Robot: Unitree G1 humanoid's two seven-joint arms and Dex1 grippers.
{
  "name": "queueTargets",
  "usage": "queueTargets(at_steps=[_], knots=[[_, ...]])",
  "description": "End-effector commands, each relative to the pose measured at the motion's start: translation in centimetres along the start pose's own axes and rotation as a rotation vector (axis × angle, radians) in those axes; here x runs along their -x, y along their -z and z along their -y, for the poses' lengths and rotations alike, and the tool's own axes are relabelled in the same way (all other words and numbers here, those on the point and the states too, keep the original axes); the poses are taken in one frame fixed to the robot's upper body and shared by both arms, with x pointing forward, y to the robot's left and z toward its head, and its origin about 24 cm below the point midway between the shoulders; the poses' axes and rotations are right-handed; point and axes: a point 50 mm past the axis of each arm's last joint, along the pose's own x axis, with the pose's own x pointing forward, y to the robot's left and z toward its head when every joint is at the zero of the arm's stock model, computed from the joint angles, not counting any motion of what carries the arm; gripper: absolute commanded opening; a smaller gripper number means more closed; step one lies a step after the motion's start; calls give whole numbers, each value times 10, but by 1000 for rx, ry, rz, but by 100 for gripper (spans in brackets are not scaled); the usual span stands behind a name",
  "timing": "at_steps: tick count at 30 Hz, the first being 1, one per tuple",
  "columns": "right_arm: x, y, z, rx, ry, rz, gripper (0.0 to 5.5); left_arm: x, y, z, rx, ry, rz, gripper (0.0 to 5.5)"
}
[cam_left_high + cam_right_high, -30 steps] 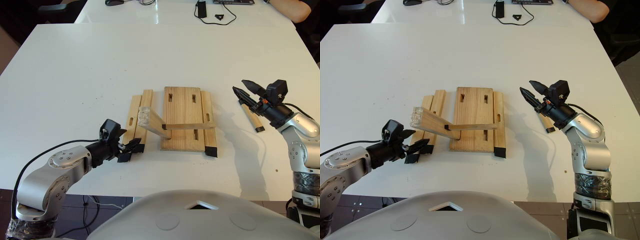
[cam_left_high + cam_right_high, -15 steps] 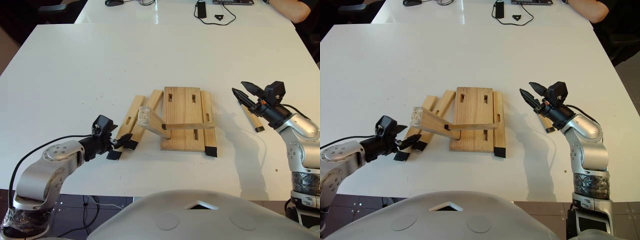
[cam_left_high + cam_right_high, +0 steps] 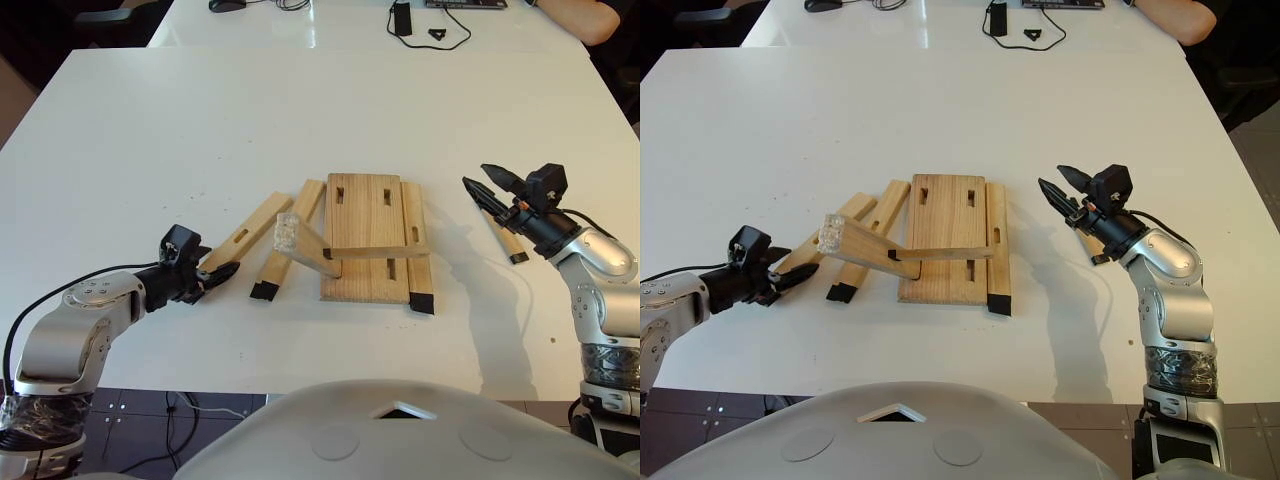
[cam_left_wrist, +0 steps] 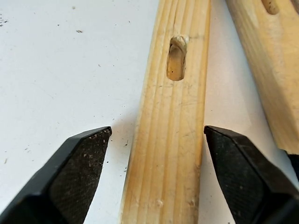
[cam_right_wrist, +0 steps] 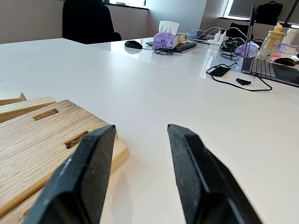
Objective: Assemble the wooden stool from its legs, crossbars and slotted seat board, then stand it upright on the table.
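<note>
My left fingers (image 4: 79,158) stand apart astride the near end of a slotted leg (image 4: 173,116), which lies flat on the surface (image 3: 150,130) at 8 o'clock from the seat board (image 3: 365,210). If I close this near its tip, I judge it may pivot or skid into the neighbouring leg (image 3: 290,235). My right fingers (image 5: 88,168) hang apart at the board's 3 o'clock, too far off to steady anything.
</note>
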Motion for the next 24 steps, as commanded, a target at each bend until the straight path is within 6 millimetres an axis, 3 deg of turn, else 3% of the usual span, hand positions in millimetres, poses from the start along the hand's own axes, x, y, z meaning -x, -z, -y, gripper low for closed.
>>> queueTargets(at_steps=[1,8,14,18,24], knots=[[-1,1,0,13,7,-6,204,-2,6,-2,-6,4,-33,370],[-3,-2,3,20,15,0,204,-4,-5,-3,1,-3,44,273],[-8,-10,5,24,11,27,204,-4,-29,-10,-55,-56,134,201],[-14,-26,10,10,14,97,204,5,-76,-1,-60,1,347,201],[-26,-76,13,-130,-23,323,204,45,-154,24,-66,189,740,201]])
